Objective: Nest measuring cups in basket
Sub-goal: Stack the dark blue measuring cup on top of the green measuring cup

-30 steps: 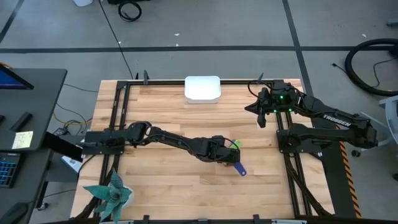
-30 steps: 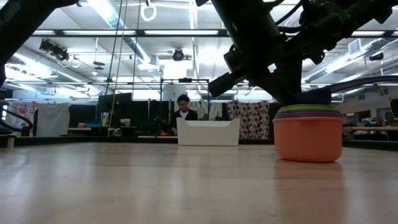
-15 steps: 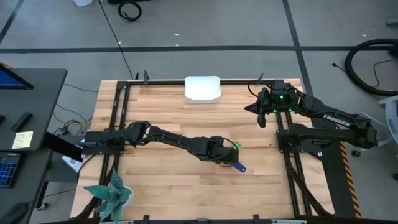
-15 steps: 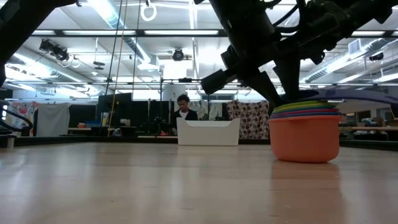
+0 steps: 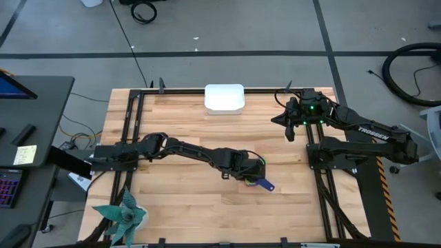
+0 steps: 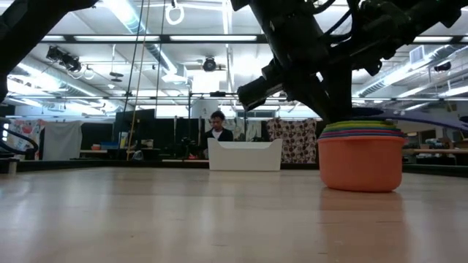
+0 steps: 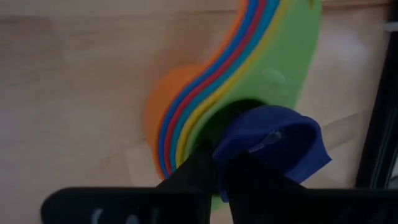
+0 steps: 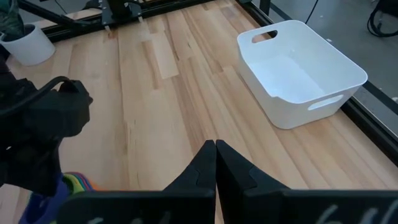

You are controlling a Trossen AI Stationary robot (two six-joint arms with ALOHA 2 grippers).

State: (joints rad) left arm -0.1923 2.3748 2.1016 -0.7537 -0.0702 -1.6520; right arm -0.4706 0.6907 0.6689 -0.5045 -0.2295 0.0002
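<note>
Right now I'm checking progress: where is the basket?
High view: the basket sits empty at the table's far edge, centre, apart from the nested cups under the left gripper.

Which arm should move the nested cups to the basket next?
Left, probably: the left gripper is already down on the stacked measuring cups mid-table. The right gripper waits, shut, at the table's right edge, though nearer the empty basket.

A wooden bench (image 5: 179,124) carries a white basket (image 5: 224,98) at its 12 o'clock edge. A stack of nested measuring cups (image 6: 361,155) rests near centre. A potted plant (image 5: 125,215) sits at 7 o'clock.
</note>
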